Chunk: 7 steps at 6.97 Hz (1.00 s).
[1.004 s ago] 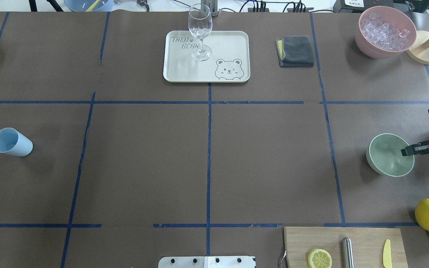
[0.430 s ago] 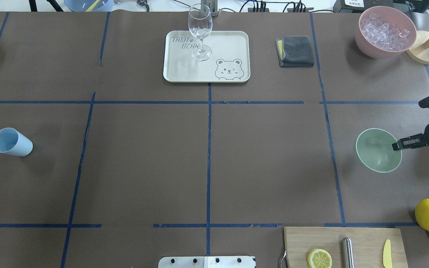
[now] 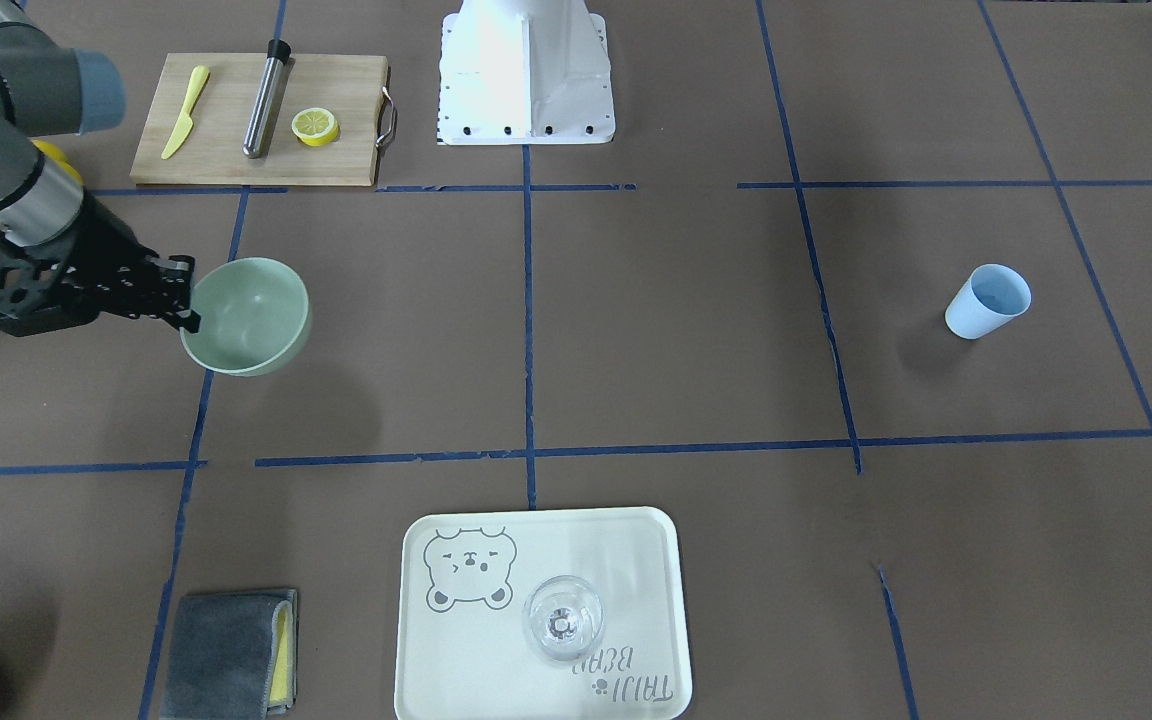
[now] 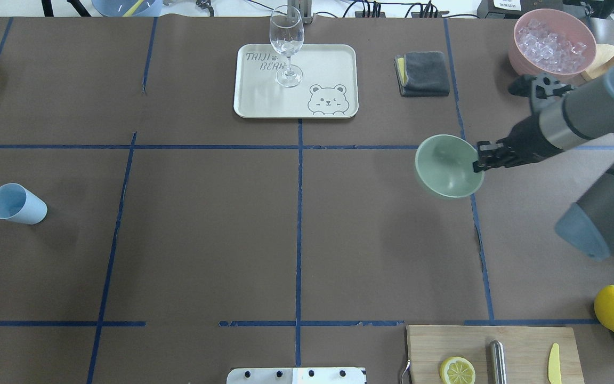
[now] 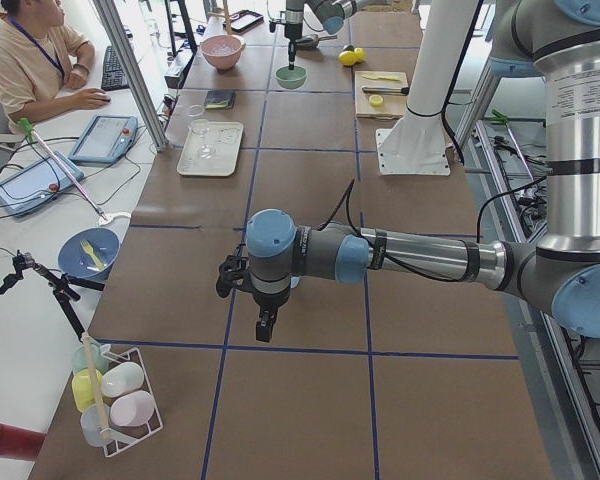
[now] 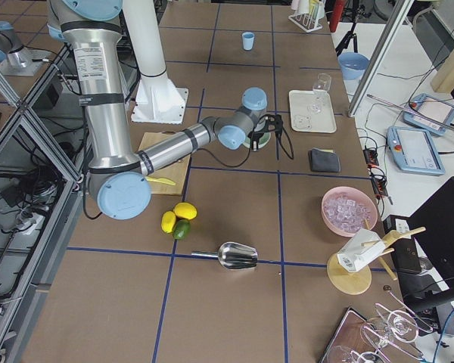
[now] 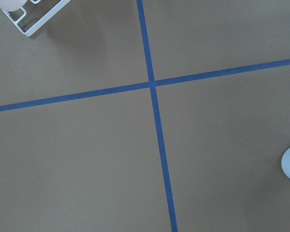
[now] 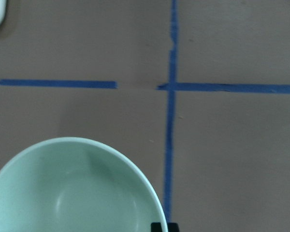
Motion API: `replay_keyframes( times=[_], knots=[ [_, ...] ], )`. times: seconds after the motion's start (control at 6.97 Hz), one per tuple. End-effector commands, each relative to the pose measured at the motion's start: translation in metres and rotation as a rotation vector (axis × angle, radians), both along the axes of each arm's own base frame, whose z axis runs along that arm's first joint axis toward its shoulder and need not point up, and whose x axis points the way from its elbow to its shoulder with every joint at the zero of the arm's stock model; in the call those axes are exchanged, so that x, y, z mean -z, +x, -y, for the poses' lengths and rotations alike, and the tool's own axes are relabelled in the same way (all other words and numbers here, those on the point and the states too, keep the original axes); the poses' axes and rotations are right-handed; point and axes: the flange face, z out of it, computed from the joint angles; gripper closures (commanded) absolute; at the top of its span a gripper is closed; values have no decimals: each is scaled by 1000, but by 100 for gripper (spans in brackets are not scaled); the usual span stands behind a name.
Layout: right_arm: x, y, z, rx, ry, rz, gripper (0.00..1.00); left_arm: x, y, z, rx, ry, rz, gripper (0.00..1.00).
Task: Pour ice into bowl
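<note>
Right gripper pinches the bowl by its rim; overhead catches the ice at the far-right corner, wrist cam doesn't.

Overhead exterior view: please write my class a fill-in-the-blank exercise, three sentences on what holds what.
1. The right gripper holds the mint-green bowl, which is ____.
2. The pink bowl is heaped with ____.
3. The wine glass stands on the tray printed with a ____.
Missing words: empty; ice; bear.
</note>
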Motion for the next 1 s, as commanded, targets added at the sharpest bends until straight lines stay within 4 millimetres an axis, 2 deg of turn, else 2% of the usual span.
replay_keyframes(
  times=[0.0,0.14,0.29,0.43,0.57,0.86],
  knots=[
    [142,-106,-11,-22,-41,-60,100,1,0,0,0,3,0,0],
    [191,-154,-28,-63,-48,-69,100,1,0,0,0,3,0,0],
    [232,-211,-39,-78,-97,-58,100,2,0,0,0,5,0,0],
    [276,-279,-47,-125,-102,-88,100,1,0,0,0,3,0,0],
    [300,-322,-51,-154,-107,-98,100,1,0,0,0,3,0,0],
    [287,-379,-52,-178,-88,-51,100,0,0,0,0,0,0,0]
  ],
)
